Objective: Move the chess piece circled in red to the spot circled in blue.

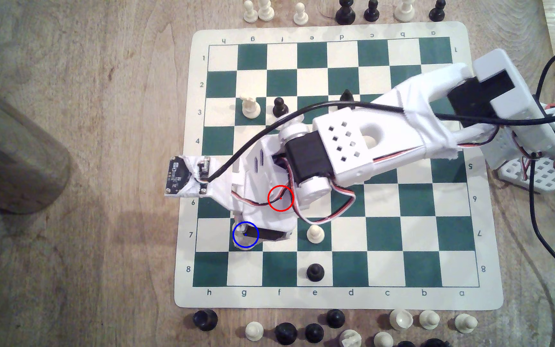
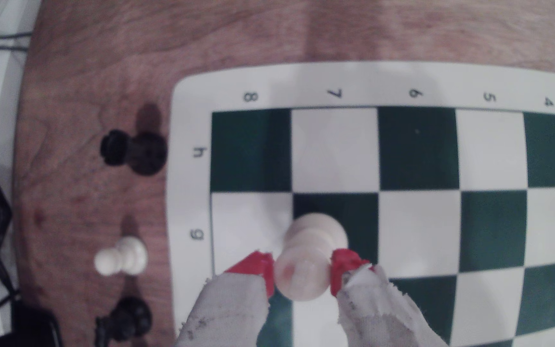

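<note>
In the wrist view the chess piece [image 2: 316, 233], tall and cream-white, stands with its wide base on the spot [image 2: 359, 217], the dark green square g7. My gripper [image 2: 302, 272] is shut on its upper part, a red fingertip [image 2: 259, 268] pressed to each side. In the exterior view the gripper [image 1: 244, 237] hangs over the blue circle on the spot [image 1: 258, 248] and covers nearly all of the piece. The red circle lies on the arm's white body, so the square beneath it is hidden.
A cream pawn [image 1: 315, 233] stands on e7, a black pawn [image 1: 315, 272] on e8. A cream piece [image 1: 250, 106] and a black pawn [image 1: 280, 106] stand on row 3. Loose chessmen line the mat's near and far edges. A metal cylinder [image 1: 9, 150] stands on the exterior view's left.
</note>
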`<action>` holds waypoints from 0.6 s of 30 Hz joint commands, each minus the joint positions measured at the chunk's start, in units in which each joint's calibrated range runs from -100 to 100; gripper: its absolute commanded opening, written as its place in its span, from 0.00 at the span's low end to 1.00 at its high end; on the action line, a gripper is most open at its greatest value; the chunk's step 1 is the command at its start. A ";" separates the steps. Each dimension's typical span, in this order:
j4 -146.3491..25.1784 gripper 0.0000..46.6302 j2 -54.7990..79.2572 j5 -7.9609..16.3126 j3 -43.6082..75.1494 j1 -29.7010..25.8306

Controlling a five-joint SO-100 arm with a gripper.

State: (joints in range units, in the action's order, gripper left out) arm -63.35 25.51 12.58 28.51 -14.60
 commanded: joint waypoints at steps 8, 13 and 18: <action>2.09 0.00 0.63 -0.78 7.03 1.19; 2.09 0.00 0.72 -0.98 7.03 1.42; 2.33 0.00 0.89 -0.93 7.03 1.42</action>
State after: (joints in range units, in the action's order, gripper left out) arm -62.39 28.28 11.70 28.87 -13.27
